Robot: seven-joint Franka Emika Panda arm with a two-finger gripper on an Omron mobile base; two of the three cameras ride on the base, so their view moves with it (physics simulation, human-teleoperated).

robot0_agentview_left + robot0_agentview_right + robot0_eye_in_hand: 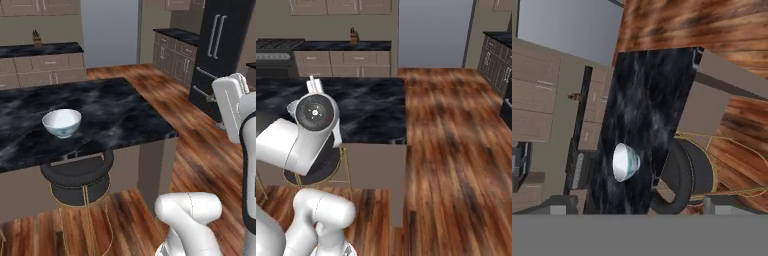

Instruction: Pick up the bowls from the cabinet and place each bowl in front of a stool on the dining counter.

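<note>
A white bowl with blue pattern (61,122) stands upright on the dining counter (115,107), near its front edge and right behind a dark-grey stool (77,175). The hand view, rolled sideways, shows the same bowl (626,162) on the black marble dining counter (647,90) beside the stool (687,175). My gripper (639,207) hangs well back from the counter. Its fingertips (559,205) are spread wide and it is open with nothing between them. My arm rises at the right of the left base view. I cannot tell which wall cupboard is the cabinet.
Black-topped counters with beige drawers (40,62) line the far wall, with a knife block (36,37) on top. A black fridge (220,45) stands at the right, a stove (273,50) at the far left. Wood floor (456,150) stretches right of the island.
</note>
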